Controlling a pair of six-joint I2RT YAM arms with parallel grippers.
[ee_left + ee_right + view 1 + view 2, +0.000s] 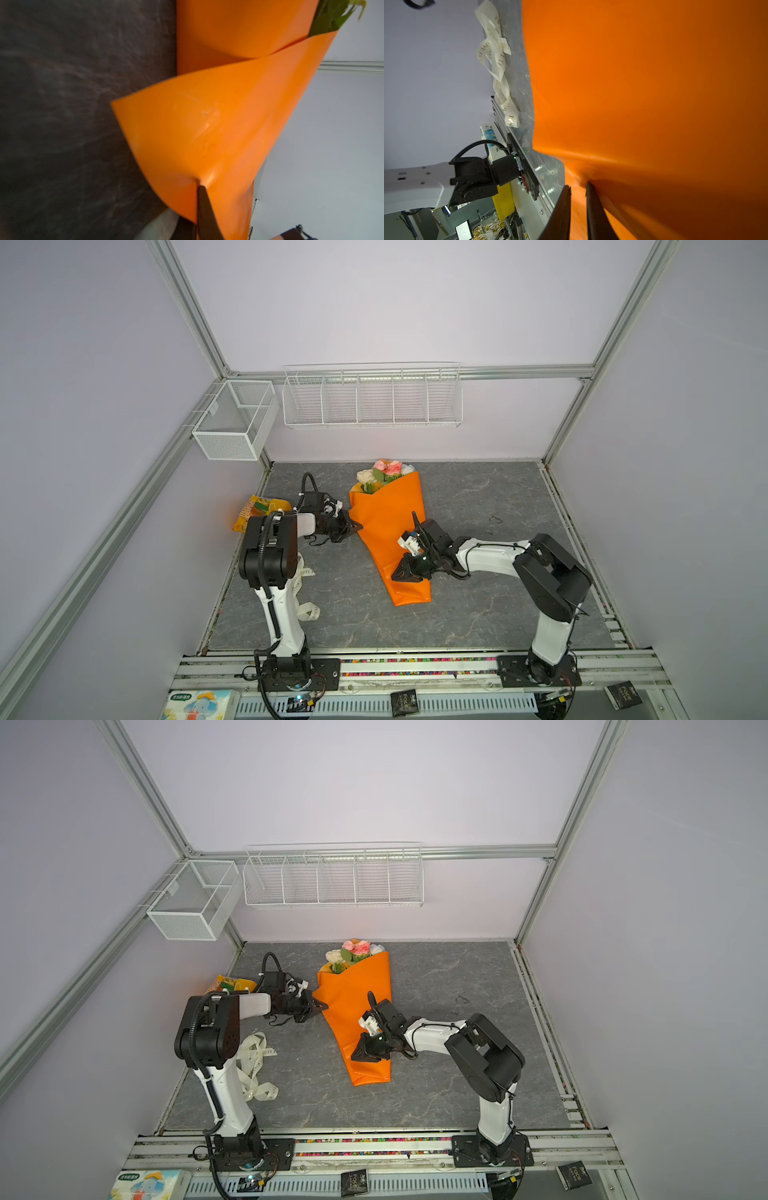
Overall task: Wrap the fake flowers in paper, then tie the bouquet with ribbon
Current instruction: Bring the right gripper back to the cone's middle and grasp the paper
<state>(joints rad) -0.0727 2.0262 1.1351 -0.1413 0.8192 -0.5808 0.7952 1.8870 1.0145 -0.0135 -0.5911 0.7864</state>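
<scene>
The bouquet of fake flowers (pixel 385 473) (pixel 353 952) lies on the grey table, with pink and cream roses poking from a cone of orange paper (pixel 384 518) (pixel 353 994). My left gripper (pixel 357 526) (pixel 323 1006) is at the cone's left edge. In the left wrist view it (pixel 197 187) is shut on a lifted flap of the paper (pixel 207 124), and green leaves (pixel 332 16) show at the cone's mouth. My right gripper (pixel 398 575) (pixel 356 1055) sits on the cone's narrow lower part. Its fingers (pixel 578 186) pinch a fold of the paper (pixel 654 93).
A cream printed ribbon (pixel 306 608) (pixel 257 1073) (pixel 500 68) lies loose by the left arm's base. A yellow snack bag (pixel 259 510) (pixel 232 984) lies behind the left arm. Wire baskets (pixel 237 418) (pixel 374 398) hang on the back wall. A tissue box (pixel 199 705) sits at the front.
</scene>
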